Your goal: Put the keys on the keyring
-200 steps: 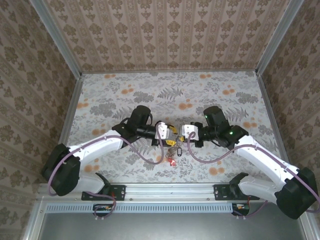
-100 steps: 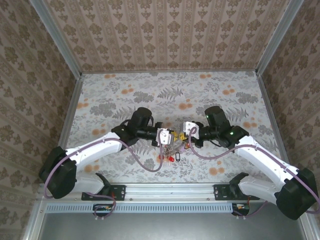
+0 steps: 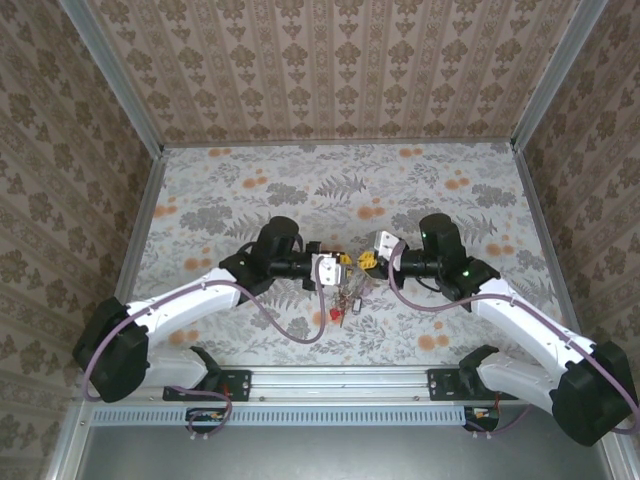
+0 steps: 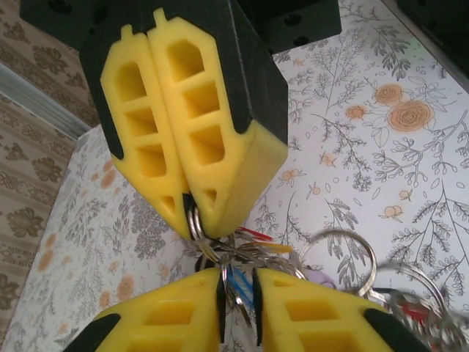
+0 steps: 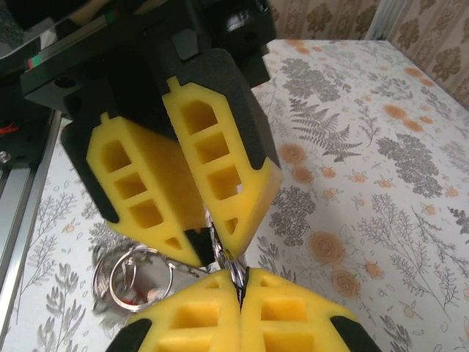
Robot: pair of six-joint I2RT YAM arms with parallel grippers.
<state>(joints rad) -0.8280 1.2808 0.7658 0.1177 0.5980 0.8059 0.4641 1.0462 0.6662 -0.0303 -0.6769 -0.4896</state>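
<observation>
My two grippers meet tip to tip above the table's middle. My right gripper (image 3: 366, 259) (image 5: 240, 282) (image 4: 192, 214) is shut on the thin metal keyring (image 4: 195, 224) (image 5: 233, 265). My left gripper (image 3: 342, 264) (image 4: 238, 297) (image 5: 210, 236) faces it, jaws slightly apart, with a ring wire and a blue key head (image 4: 239, 282) in the gap. The keys (image 3: 344, 298) hang in a bunch below both tips. Red (image 4: 256, 235) and yellow (image 4: 280, 247) heads show among them. Loose wire rings (image 4: 338, 258) (image 5: 132, 282) dangle beside the bunch.
The floral table (image 3: 420, 190) is walled at the back and both sides with patterned panels. A metal rail (image 3: 340, 380) runs along the near edge by the arm bases. Open surface lies behind and to either side of the grippers.
The left jaws closed, then parted a little. Both grippers kept their tips nearly touching, and the key bunch swung slightly under them.
</observation>
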